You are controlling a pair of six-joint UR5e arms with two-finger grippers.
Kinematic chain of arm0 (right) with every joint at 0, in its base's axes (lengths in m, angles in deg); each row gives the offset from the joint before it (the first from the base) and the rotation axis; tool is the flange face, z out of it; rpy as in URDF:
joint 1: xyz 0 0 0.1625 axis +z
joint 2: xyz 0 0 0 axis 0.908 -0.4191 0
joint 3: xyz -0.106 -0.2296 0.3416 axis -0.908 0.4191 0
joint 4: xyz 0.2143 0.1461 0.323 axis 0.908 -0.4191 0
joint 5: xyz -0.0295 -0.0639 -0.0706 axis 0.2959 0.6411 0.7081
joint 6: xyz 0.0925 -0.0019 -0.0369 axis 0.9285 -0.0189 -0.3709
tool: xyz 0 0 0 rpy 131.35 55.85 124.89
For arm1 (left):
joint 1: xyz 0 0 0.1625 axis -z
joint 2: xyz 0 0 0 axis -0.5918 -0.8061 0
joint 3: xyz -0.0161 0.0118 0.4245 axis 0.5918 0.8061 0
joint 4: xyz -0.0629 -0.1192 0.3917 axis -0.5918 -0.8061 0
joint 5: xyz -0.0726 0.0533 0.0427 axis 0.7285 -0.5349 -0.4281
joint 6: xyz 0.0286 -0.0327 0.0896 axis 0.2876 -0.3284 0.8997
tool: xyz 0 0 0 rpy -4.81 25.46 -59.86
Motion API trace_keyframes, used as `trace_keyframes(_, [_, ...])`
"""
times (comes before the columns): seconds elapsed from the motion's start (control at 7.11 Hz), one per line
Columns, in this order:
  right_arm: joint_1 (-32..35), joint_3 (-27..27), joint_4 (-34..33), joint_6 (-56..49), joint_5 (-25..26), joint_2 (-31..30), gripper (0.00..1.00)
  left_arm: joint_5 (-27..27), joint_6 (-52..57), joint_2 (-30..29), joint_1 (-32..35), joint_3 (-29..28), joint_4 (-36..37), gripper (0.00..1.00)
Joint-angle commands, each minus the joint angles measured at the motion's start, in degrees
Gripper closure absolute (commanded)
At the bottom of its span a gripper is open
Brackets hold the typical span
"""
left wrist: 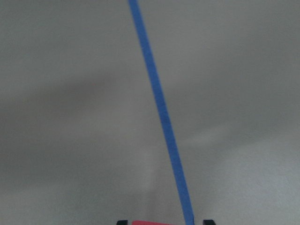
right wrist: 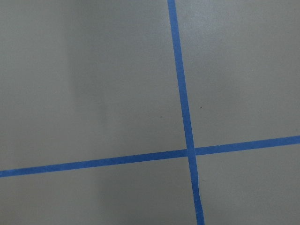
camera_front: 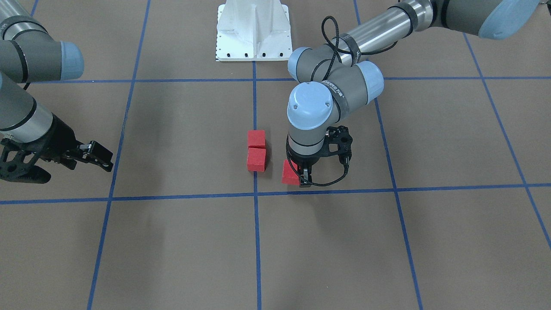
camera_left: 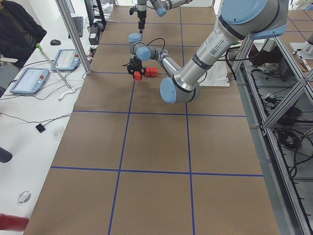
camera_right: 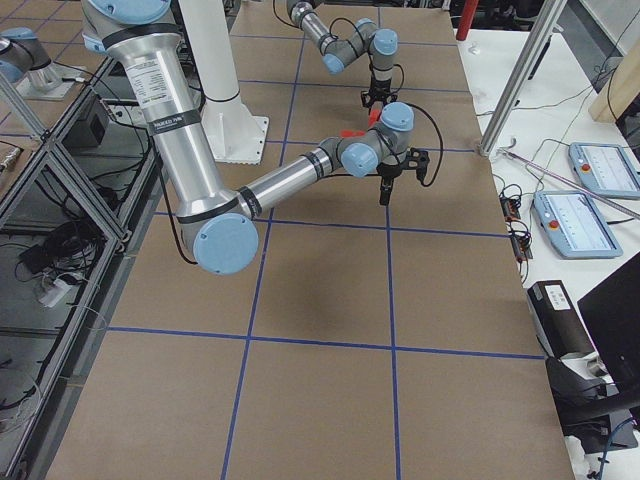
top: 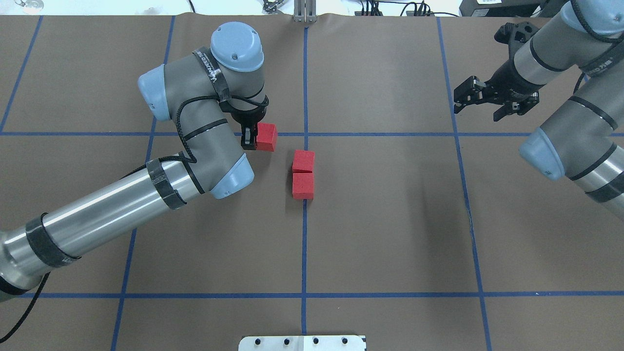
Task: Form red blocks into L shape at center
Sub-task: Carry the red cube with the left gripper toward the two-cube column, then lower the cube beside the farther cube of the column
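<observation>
Two red blocks (top: 303, 161) (top: 302, 185) lie touching in a column on the blue tape line (top: 304, 234) at the center; the front-facing view shows them too (camera_front: 256, 138) (camera_front: 256, 159). A third red block (top: 266, 136) (camera_front: 289, 173) is left of that line, beside the blue cross line. My left gripper (top: 253, 137) (camera_front: 301, 177) points straight down and is shut on it. In the left wrist view the block's red edge (left wrist: 150, 222) shows between two black fingertips. My right gripper (top: 480, 100) (camera_front: 97, 157) hangs open and holds nothing, far off to the right.
The white robot base plate (camera_front: 252, 30) (top: 302, 342) sits at the robot's edge of the table. My left arm's elbow and forearm (top: 195, 146) hang over the table left of the blocks. A person and tablets (camera_left: 29, 81) are beyond the table's far edge.
</observation>
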Motion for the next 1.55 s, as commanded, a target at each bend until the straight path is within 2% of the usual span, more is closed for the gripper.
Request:
trace_keyframes(0.0, [0.0, 0.0, 0.0, 0.1, 0.0, -0.1, 0.01, -0.3, -5.1, 0.2, -3.1, -0.1, 0.0, 1.00])
trace_keyframes(1.41, [0.0, 0.0, 0.0, 0.0, 0.0, -0.1, 0.01, -0.1, -6.6, -0.1, -5.0, 0.0, -0.1, 1.00])
